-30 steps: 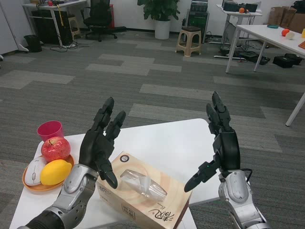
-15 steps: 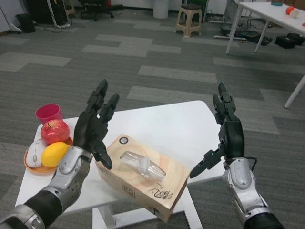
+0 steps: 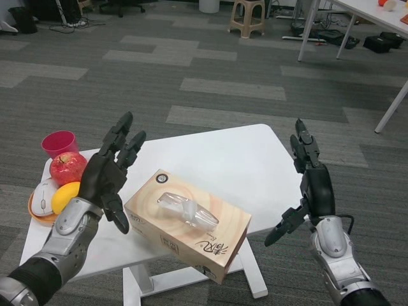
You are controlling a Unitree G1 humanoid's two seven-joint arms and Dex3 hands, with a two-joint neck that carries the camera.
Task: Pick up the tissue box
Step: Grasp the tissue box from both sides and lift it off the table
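Note:
The tissue box, tan with a wood-grain print and a clear plastic slot with white tissue showing, lies on the white table at its near edge, one corner overhanging. My left hand stands open just left of the box, fingers spread and pointing up, thumb close to the box's left end; I cannot tell if it touches. My right hand is open to the right of the box, beyond the table's right edge, with a clear gap to the box.
An orange plate at the table's left holds a red apple, a lemon and a white computer mouse. A pink cup stands behind it. Grey carpet lies beyond; another white table's legs show at top right.
The camera has dipped down, so the whole scene shifted up. Both hands stay open on either side of the box, and the right hand sits a little farther from it.

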